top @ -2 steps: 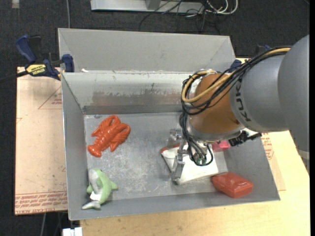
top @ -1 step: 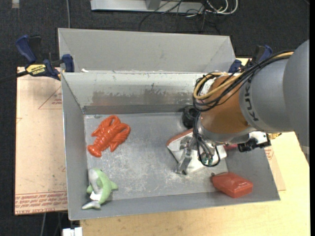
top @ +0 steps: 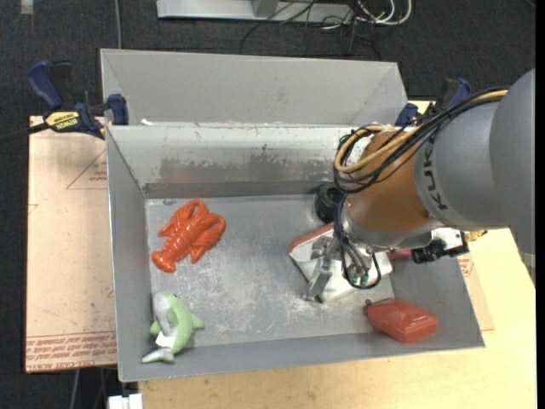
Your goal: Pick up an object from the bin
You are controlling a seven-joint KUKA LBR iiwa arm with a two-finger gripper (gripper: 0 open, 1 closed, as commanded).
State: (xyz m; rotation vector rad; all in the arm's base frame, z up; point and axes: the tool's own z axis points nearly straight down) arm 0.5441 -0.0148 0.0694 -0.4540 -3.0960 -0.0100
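end effector (top: 322,278) over white-and-red piece (top: 300,250), right side of bin (top: 255,170)
we can't tell whether it's spread or closed; red block (top: 402,320) nearby

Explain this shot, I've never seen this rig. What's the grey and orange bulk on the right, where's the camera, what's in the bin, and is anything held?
The bulk is a robot arm reaching in from the right; the orange part and the cables belong to it. The one camera looks down on a grey metal bin from above, slightly to one side. At the arm's tip is the gripper, low over a flat white and red thing right of the bin's middle. Also in the bin are an orange toy lobster at left, a green and white toy in the near left corner, and a red block at near right. Whether the gripper holds anything cannot be told here.
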